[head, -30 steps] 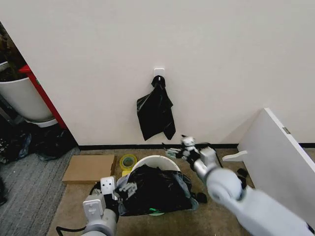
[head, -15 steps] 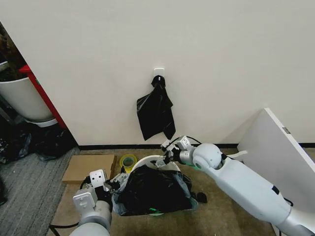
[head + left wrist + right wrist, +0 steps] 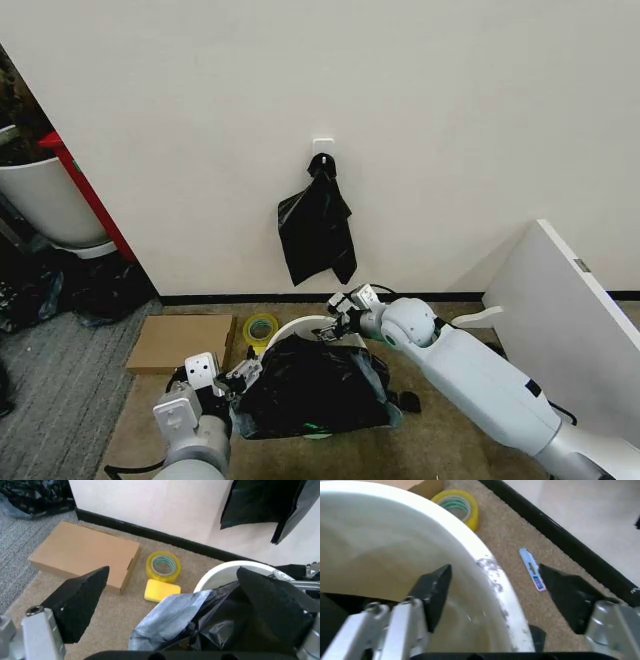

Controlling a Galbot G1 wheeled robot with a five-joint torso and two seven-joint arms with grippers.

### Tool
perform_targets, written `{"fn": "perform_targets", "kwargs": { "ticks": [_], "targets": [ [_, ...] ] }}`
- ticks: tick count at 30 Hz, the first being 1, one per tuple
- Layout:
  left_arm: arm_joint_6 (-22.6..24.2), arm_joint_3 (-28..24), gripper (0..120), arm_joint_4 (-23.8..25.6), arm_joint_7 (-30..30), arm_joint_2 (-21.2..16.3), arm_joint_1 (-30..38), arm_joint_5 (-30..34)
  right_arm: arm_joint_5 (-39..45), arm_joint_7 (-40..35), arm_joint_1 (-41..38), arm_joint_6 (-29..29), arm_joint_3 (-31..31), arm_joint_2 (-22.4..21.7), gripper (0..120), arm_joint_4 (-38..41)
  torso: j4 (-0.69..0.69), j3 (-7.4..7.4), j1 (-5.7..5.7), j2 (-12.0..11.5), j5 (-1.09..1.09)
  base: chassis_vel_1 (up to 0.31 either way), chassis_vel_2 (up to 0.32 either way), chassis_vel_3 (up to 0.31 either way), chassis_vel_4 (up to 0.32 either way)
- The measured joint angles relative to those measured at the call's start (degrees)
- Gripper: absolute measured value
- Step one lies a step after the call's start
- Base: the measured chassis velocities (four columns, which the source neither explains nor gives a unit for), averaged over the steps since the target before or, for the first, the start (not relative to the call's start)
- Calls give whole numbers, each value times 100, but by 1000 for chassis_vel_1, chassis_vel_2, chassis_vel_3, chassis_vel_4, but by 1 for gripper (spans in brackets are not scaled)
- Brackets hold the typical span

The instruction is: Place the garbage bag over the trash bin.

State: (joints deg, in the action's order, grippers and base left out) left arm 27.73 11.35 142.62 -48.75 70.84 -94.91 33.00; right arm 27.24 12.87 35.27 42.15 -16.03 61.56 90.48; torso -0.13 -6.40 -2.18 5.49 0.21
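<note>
A: Nearest us, the left end effector [image 3: 243, 377] is spread wide above the left edge of the glossy, crinkly black plastic garbage bag [image 3: 312, 390], draped over the round cream-white plastic trash bin [image 3: 290, 330].

B: Farther back, the right end effector [image 3: 333, 318] straddles the far rim, fingers apart, gripping nothing.

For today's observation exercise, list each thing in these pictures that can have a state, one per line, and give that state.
garbage bag: draped over the near part of the bin, far rim still bare.
trash bin: upright, partly covered.
left gripper: jaws open, at the bag's left edge.
right gripper: jaws open, straddling the bin's far rim.
bundle of black bags: hanging on the wall.
tape roll: lying on the floor.
cardboard box: closed, flat on the floor.
</note>
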Motion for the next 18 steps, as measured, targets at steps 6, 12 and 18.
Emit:
{"fn": "perform_targets", "kwargs": {
  "ticks": [6,12,18],
  "targets": [
    [-12,-10,100,0,-2,2,-4,-20,205,-441,48,-6,-7,12,43,5,-1,0,0,0,0,0,0,0,0],
    [-26,-25,100,-15,-7,-2,3,-24,760,-1634,95,-17,-67,69,25,23,0,0,0,0,-1,0,0,0,0],
    [-49,-10,100,-14,-36,-85,20,-21,2000,-3659,375,-142,-282,-67,3,654,0,0,0,0,0,0,0,0,0]
  ]
}}
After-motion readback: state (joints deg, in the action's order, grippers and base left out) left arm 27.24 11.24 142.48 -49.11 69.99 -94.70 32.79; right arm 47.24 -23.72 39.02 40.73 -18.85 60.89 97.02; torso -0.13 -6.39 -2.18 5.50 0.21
